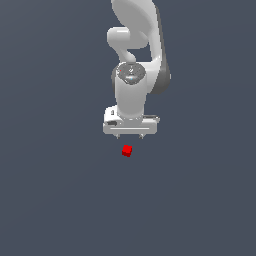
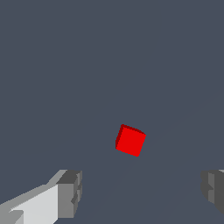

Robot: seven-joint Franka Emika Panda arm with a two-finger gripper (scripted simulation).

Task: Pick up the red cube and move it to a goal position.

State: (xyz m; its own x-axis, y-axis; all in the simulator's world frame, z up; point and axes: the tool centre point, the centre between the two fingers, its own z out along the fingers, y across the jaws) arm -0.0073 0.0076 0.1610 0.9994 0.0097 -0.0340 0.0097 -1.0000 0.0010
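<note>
You have the white arm [image 1: 134,75] reaching down over a plain dark grey floor [image 1: 50,190], with the pincer [image 1: 129,136] at its tip pointing down. Its two fingers [image 2: 70,192] stand wide apart, so the pincer is open and holds nothing. The red cube [image 1: 127,150] lies on the floor apart from the pincer, close to the fingertips but touching neither of them. In the wrist view you see the cube [image 2: 130,140] ahead of the two grey finger pads, roughly midway between them, turned at a slight angle to the line of the fingers.
</note>
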